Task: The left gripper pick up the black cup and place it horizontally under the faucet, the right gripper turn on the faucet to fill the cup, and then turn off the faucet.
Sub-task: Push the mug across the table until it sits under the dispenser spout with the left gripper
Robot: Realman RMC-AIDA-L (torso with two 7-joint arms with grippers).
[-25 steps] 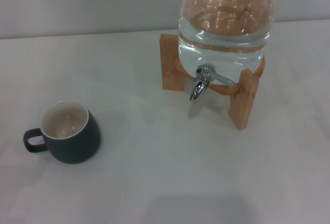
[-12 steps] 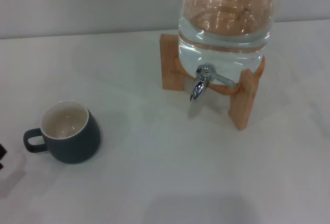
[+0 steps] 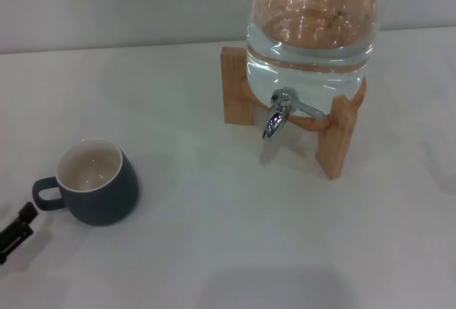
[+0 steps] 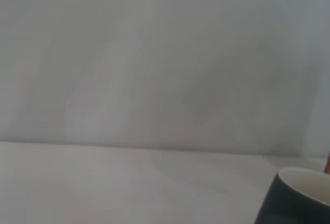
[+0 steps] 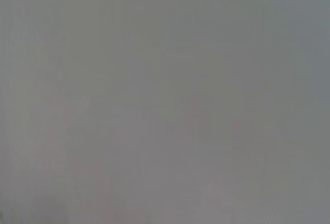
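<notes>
Left gripper [image 3: 16, 232], fingers' state unreadable, sits at the table's left edge near the black cup [image 3: 96, 184]'s handle; approach step, next reach and grasp the upright cup.

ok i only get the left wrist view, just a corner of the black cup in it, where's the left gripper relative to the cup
observer: In the head view the left gripper sits low at the robot's far left, just nearer than the black cup and beside its handle, not touching it.
operator: cup upright?
observer: Yes, upright on the table, opening up, with the handle pointing to the robot's left.
operator: and the faucet
observer: The faucet is to the cup's right and farther back, on the glass water jar in its wooden stand. Nothing stands under the spout.
operator: right gripper?
observer: Not in any view.
</notes>
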